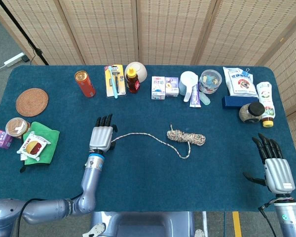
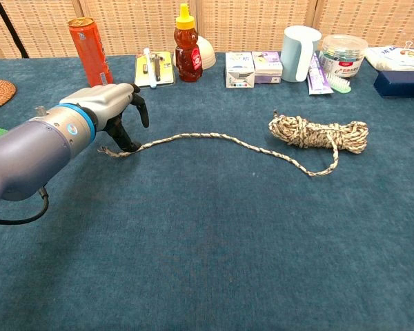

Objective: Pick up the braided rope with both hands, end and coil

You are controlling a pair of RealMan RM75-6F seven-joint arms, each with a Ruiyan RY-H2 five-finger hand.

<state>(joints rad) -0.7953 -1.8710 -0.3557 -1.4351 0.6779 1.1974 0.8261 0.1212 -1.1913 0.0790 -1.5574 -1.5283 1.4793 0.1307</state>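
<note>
While our left hand (image 2: 114,105) rests fingers-down on the braided rope's (image 2: 214,138) loose end, grip unclear | coil (image 1: 186,137) right | our right hand (image 1: 276,170) spread, empty.

Orange can (image 1: 84,83), honey bottle (image 1: 132,80), white mug (image 1: 188,82), woven coaster (image 1: 31,101), green cloth (image 1: 45,140)

The left hand (image 2: 114,110) hangs over the loose end of the braided rope (image 2: 221,140), its dark fingertips (image 2: 130,143) touching it. The rope's coil (image 2: 319,132) lies well apart on the blue table (image 2: 214,241).
</note>
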